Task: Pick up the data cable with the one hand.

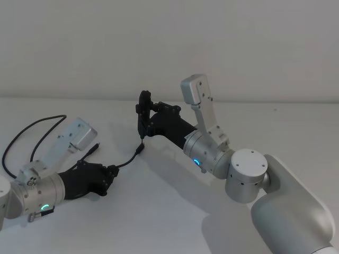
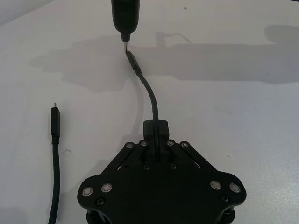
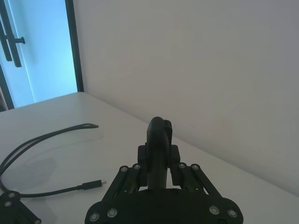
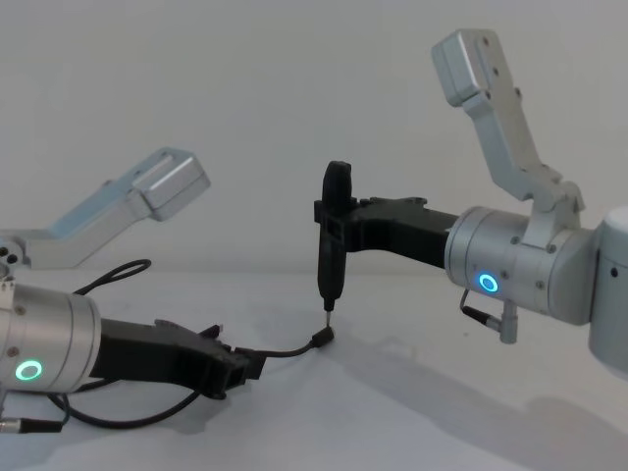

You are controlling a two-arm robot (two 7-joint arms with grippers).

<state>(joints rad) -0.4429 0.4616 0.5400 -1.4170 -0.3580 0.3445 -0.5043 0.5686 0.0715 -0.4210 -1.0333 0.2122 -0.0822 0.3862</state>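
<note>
**Left gripper clamped on the cable near one plug**

The white surface (image 1: 159,211) carries everything here. Across its right side reaches the right arm, blue ring lit, its right gripper (image 4: 337,221) closed on an upright black pen-shaped tool (image 4: 332,245) whose tip points down just above one plug of the cable.

On the left lies the left arm with its green ring. The left gripper (image 1: 108,172) sits low over the surface, its fingers shut on the data cable (image 2: 152,100) a short way back from that plug (image 2: 133,60). From the grip the free end curves forward and lifts slightly toward the pen tip. The rest of the cord loops away across the left of the surface, and its other plug (image 2: 55,119) lies flat just beside the gripper.

The cable looks light, thin and limp, with a smooth jacket that may slide between flat fingers. A hold close behind the plug, as here, seems sensible: the fingers grip the bare cord behind the stiffer strain relief, and the tail should simply drag along when lifted.
</note>
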